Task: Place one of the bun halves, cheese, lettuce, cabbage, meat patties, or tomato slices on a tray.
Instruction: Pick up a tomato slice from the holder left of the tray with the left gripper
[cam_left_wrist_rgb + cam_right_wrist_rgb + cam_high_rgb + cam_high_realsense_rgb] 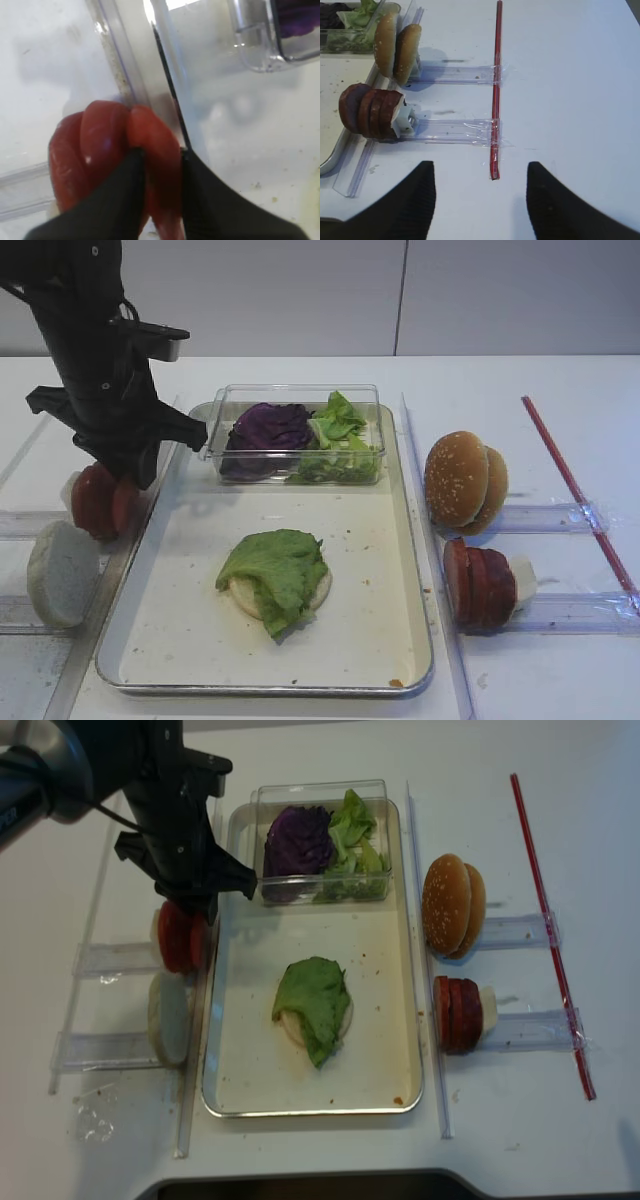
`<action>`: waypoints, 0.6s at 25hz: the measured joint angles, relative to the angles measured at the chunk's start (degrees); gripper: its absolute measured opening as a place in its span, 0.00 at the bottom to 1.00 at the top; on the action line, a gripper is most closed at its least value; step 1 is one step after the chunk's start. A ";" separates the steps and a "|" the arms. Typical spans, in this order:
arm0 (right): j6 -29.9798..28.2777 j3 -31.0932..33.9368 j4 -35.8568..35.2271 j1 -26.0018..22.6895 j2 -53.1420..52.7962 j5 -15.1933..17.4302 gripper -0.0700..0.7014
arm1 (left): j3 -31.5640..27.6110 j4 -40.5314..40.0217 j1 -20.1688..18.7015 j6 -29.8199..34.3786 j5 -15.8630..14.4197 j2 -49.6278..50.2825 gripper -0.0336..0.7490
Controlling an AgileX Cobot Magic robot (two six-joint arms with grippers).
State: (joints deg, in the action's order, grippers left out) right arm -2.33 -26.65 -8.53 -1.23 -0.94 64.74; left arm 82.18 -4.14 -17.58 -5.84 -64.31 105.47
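Observation:
A row of red tomato slices (98, 502) stands on edge in a clear rack just left of the tray (370, 570). My left gripper (161, 152) has come down on them from above, and its two black fingers pinch the rightmost tomato slice (152, 132), which still stands beside the others. On the tray lies a pale bun half (243, 596) with a lettuce leaf (283, 568) draped over it. My right gripper (480, 170) hovers open over bare table right of the tray, holding nothing.
A clear box (295, 395) at the tray's far end holds purple cabbage (268, 427) and lettuce (340, 435). Sesame bun halves (462, 480) and meat patties (478, 585) stand in racks on the right, near a red stick (575, 490). A pale bun half (62, 570) stands front left.

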 joint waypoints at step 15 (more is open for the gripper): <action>0.00 0.00 0.00 0.00 0.00 0.00 0.64 | 0.18 -2.94 -0.09 -2.24 -1.49 0.00 0.11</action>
State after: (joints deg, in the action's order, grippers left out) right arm -2.33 -26.65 -8.53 -1.23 -0.94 64.74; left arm 82.36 -7.09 -17.67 -8.07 -65.80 105.47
